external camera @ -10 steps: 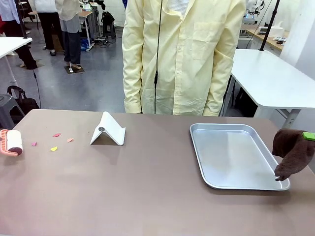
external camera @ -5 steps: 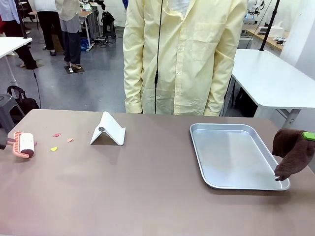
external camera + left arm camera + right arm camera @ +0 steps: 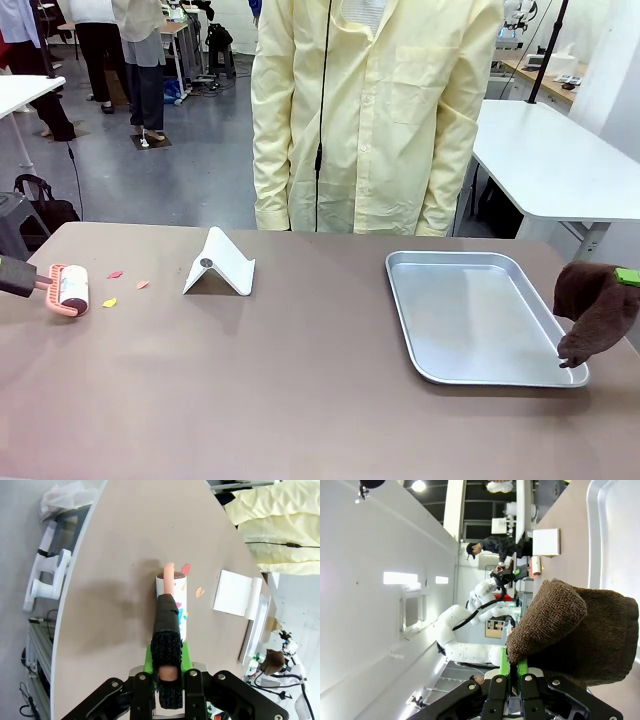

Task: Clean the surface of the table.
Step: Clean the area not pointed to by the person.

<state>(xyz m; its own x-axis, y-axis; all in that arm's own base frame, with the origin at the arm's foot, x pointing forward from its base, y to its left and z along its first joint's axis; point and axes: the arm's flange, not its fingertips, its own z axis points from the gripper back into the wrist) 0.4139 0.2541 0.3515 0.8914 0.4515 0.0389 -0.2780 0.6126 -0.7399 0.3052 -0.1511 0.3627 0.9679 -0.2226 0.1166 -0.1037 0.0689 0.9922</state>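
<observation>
"At the table's (image 3: 300, 400) left edge, what is the left end effector (image 3: 166, 655) doing?"

"Its jaws are clamped on the black handle (image 3: 165, 625) of a lint roller (image 3: 70, 290). The white roll lies on the grey-brown top, just inside that left edge, and the wrist view shows coloured specks on its sheet."

"What lies just past the roller?"

"Three paper scraps, close to it on the side toward the middle: a yellow one (image 3: 109, 302) nearest, then a pink one (image 3: 115, 274) and an orange one (image 3: 142, 284). Beyond them a white folded stand (image 3: 220, 265) sits upright, nearer the far edge than the near one."

"And the right end effector (image 3: 511, 667)?"

"Closed on a brown cloth (image 3: 595, 315) — the green pads pinch a fold of it. It hangs at the table's right side, and the cloth's lower tip droops over the near right corner of the silver tray (image 3: 450, 257). Whether it touches the rim I cannot tell."

"How much free room is there?"

"Plenty. The table runs across the whole front view, and its near half is bare from the roller to the tray — a wide strip. The tray lies well to the right, close to the right edge. A person in a pale yellow coat (image 3: 370, 110) stands against the far edge at the middle, hands off the top."
</observation>
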